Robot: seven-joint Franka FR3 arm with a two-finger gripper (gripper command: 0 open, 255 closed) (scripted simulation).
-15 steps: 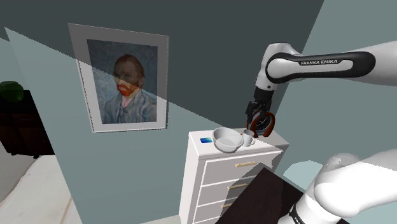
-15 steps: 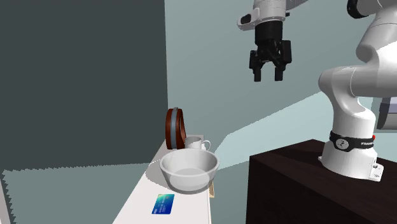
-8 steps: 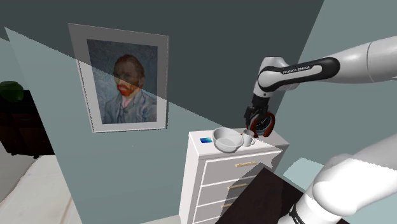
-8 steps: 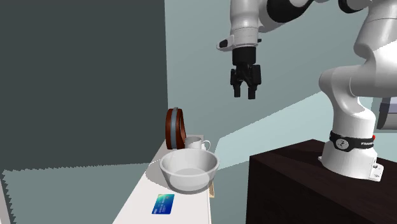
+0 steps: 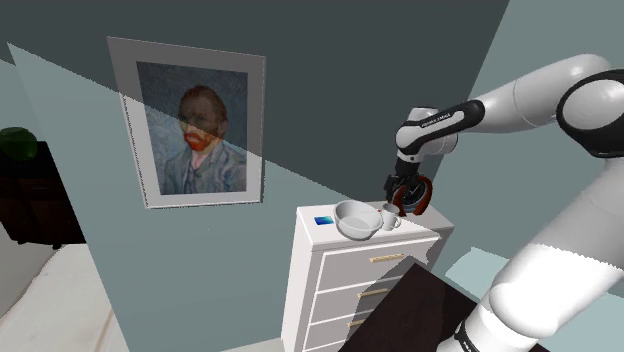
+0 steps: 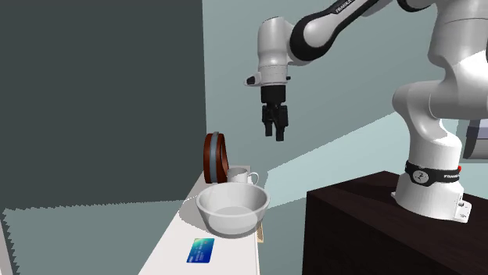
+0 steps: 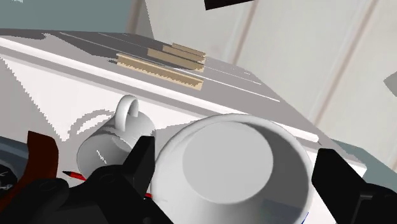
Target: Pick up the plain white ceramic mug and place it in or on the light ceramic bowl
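Comes down closer to the mug (image 7: 105, 143) since a second ago, with gripper (image 6: 275, 134) open and empty. Still gotta grab it, lift, drop into bowl (image 7: 229, 165).

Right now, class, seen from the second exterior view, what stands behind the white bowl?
A white mug, its lower part covered by the bowl, and an upright brown ring with a blue band. What the ring rests on is hidden.

White arm (image 6: 428, 109), dark joints (image 6: 310, 33), all-black claw (image 6: 275, 136).
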